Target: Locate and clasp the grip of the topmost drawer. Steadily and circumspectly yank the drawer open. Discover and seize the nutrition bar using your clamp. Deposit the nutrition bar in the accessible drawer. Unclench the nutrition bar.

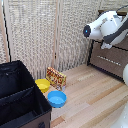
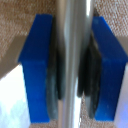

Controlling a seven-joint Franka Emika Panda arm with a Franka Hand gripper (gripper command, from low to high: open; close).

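Note:
In the wrist view my clamp (image 2: 72,70) is shut on the slim silver bar handle (image 2: 74,20) of the topmost drawer (image 2: 15,20). A blue fingertip (image 2: 37,65) sits on each side of the bar, with the dark pads pressed against it. In the exterior view the white arm (image 1: 106,26) reaches to the brown dresser (image 1: 107,59) at the exterior view's right, and the arm's bulk hides the clamp. The nutrition bar (image 1: 56,78), an orange-yellow packet, stands on the wood floor against the woven screen, far from the clamp.
A yellow bowl (image 1: 42,84) and a blue bowl (image 1: 57,99) sit on the floor beside the bar. A black fabric bin (image 1: 20,95) fills the exterior view's lower left. A woven screen (image 1: 45,30) stands behind.

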